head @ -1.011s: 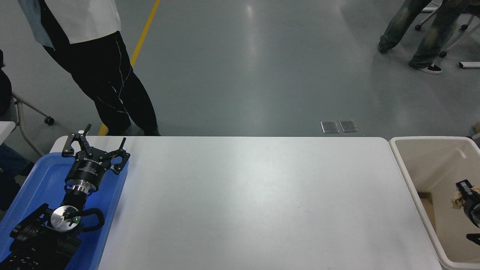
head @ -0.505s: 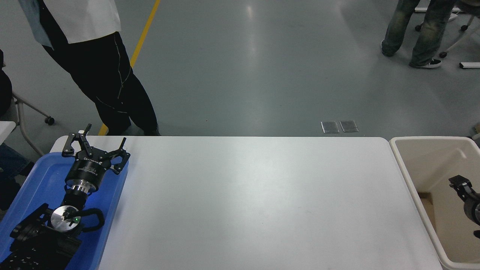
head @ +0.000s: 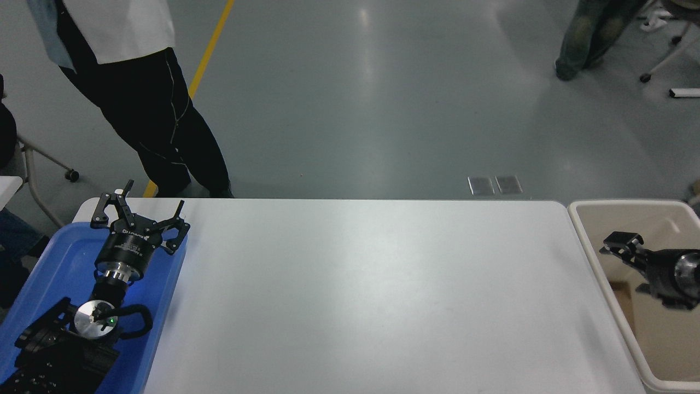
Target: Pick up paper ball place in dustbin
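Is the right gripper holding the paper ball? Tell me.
No: the right gripper hangs over the dustbin with nothing between its fingers, and no paper ball is in view.

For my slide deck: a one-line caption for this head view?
Right gripper over the cream dustbin, no paper ball visible; left gripper parked above blue tray.

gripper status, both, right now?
Left gripper: open, empty, parked over the blue tray.
Right gripper: over the dustbin, no paper ball in it; open.
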You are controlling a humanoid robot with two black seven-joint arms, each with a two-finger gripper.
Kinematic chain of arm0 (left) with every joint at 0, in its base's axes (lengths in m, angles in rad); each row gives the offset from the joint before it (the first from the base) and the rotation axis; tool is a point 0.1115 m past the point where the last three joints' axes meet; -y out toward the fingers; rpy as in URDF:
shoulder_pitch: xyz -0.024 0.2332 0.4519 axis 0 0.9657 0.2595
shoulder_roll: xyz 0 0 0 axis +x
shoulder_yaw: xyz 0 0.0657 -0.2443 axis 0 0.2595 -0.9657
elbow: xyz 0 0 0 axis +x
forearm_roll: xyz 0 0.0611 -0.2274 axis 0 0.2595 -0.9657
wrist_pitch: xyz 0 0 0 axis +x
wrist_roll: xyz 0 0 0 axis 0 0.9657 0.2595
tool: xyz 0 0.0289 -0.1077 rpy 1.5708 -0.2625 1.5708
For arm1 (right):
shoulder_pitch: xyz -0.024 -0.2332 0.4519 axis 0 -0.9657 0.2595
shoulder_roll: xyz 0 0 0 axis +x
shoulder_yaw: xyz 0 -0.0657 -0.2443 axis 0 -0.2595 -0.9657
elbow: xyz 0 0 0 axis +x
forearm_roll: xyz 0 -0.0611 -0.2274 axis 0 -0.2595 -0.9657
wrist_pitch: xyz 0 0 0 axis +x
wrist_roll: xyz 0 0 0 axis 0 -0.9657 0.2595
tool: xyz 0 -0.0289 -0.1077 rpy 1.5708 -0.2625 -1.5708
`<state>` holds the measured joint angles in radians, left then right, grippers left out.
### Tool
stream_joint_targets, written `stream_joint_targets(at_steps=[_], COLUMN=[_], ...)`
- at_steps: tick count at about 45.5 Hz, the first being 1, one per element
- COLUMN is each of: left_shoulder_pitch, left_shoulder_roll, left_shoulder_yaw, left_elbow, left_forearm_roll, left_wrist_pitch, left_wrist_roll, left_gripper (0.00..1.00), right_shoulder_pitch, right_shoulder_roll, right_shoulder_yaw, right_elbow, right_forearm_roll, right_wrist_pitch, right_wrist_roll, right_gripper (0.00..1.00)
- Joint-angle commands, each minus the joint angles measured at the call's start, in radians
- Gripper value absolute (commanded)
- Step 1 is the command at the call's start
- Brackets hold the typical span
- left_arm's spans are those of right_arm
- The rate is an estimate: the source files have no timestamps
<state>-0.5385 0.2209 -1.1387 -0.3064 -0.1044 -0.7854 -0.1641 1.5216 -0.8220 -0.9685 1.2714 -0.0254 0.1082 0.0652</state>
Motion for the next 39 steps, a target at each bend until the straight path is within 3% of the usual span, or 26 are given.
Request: stream_joint_targets(at_steps=[1,10,21,30,39], left_shoulder_pitch=[0.0,0.002,0.002,0.002,0.002], left_shoulder_roll=[0.0,0.0,0.0,0.0,0.0], left_shoulder_yaw=[0.001,-0.001,-0.001,-0.001,-0.001], left_elbow=[0.001,0.001,0.001,0.001,0.001], left_forearm_roll=[0.0,0.0,0.0,0.0,0.0], left_wrist_pitch=[0.0,0.0,0.0,0.0,0.0], left_wrist_roll=[0.0,0.0,0.0,0.0,0.0], left_gripper=[0.99,0.99,0.99,0.99,0.99], right_shoulder_pitch=[0.382,0.65,0.853,0.927,0.911], right_shoulder_roll=[0.058,0.217,0.415,0.472,0.486], right_shoulder_yaw=[-0.251,-0.395,-0.363,-0.302,-0.286], right_elbow=[0.302,0.451,0.474,0.474,0.474], right_forearm_roll=[-0.01,-0.008,0.036,0.076,0.09], right_wrist_pitch=[0.042,0.063,0.261,0.378,0.389], right_wrist_roll=[0.001,0.002,0.007,0.008,0.008], right_gripper=[1.0,1.0,1.0,1.0,1.0])
